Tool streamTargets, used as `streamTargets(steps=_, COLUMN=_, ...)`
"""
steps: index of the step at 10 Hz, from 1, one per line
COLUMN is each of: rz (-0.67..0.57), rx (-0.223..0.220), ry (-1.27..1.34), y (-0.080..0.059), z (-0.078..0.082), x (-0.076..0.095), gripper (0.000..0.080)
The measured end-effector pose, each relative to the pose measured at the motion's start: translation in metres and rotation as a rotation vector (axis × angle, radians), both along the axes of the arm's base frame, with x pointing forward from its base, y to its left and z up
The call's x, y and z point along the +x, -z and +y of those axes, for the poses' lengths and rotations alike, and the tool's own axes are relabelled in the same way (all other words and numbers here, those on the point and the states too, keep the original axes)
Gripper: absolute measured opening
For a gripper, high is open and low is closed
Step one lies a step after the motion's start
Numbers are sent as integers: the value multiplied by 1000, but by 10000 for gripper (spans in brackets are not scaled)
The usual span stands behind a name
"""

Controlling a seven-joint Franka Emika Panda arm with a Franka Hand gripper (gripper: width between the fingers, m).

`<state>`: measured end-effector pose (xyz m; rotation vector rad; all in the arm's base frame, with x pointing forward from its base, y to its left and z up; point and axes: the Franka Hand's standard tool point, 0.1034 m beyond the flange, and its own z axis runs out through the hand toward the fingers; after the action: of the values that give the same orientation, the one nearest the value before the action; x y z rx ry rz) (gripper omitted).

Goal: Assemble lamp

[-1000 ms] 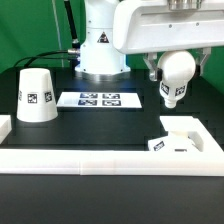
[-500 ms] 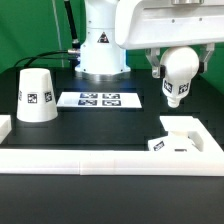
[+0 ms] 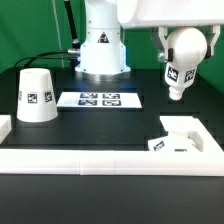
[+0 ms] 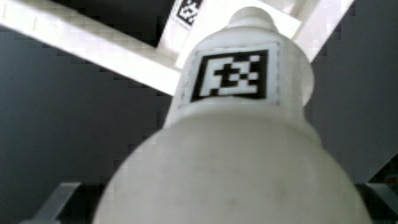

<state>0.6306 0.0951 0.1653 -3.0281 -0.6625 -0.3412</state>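
Bulb (image 3: 181, 56) in the air is what we see first: it hangs clear of the worktop (image 3: 110, 125) at the exterior view's right, round head up and stem pointing down, leaning slightly. A black-and-white tag (image 3: 180, 75) sits on its stem. The tool (image 3: 184, 44) has closed around the round head from above, with its two fingers (image 3: 158, 42) pressed against either side, so the bulb is held fast and touches nothing else. From the wrist view we look down along the bulb (image 4: 231, 140) to its narrow end, the same tag (image 4: 235, 77) facing us; a white part bearing another tag lies beyond the tip, and we cannot tell which part it is. Below the bulb and nearer the camera, the base (image 3: 185, 130) rests on the worktop against a white rail (image 3: 90, 160) that runs along the front edge. The marker board (image 3: 100, 99) lies flat near the middle. Well apart, at the exterior view's left, the shade (image 3: 36, 95) stands with its wide end down. Behind the board rises the arm (image 3: 100, 45).
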Motion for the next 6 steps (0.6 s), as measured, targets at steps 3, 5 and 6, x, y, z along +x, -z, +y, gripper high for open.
streamTargets(steps=3, rz=-27, rx=1, ry=-2, y=2, z=-1, x=1, gripper=577)
streamTargets(steps=5, rz=-82, rx=1, ry=-15, y=7, z=-3, x=3, gripper=577)
streamTargets(steps=6, rz=-90, rx=0, ry=-21, y=11, z=-3, x=3, gripper=577)
